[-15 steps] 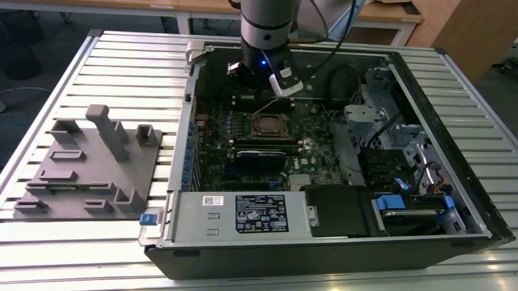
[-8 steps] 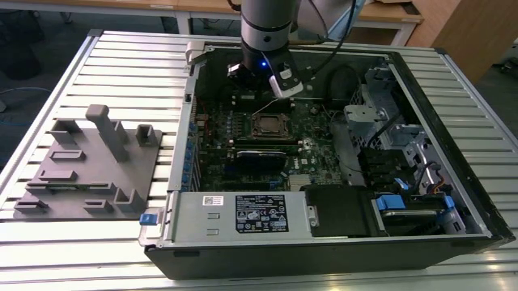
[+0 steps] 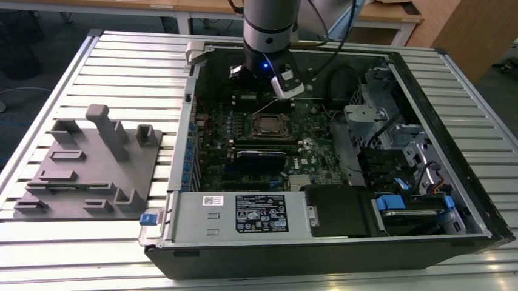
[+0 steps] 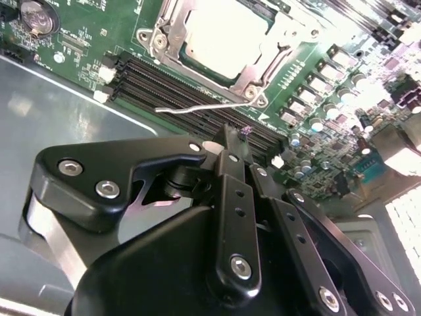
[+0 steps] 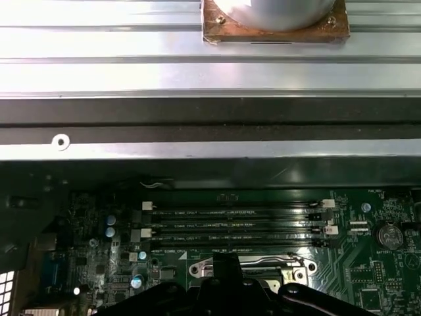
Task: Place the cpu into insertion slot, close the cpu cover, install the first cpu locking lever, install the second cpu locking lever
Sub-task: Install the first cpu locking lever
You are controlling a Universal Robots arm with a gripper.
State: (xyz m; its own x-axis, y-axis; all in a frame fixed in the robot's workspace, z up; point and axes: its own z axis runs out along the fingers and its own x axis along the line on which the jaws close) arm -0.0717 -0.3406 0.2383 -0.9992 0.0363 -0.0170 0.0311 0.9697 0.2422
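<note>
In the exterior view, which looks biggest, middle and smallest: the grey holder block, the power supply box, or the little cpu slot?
1. grey holder block, biggest
2. power supply box, though it sits nearer the camera
3. insertion slot, clearly smallest

Bare metal and matt black over a glossy green circuit board (image 4: 99,39).
The cpu (image 4: 227,36) shows a pale, smooth metal face. The cpu cover (image 4: 263,76) is dull silvery metal. The gripper (image 4: 227,138) is matt black with shiny steel screws. The counter (image 3: 121,60) is ribbed satin metal.

A robotics lab — slatted aluminium bench (image 3: 121,66), opened computer tower (image 3: 324,257), wooden desks (image 3: 389,15) behind.
</note>
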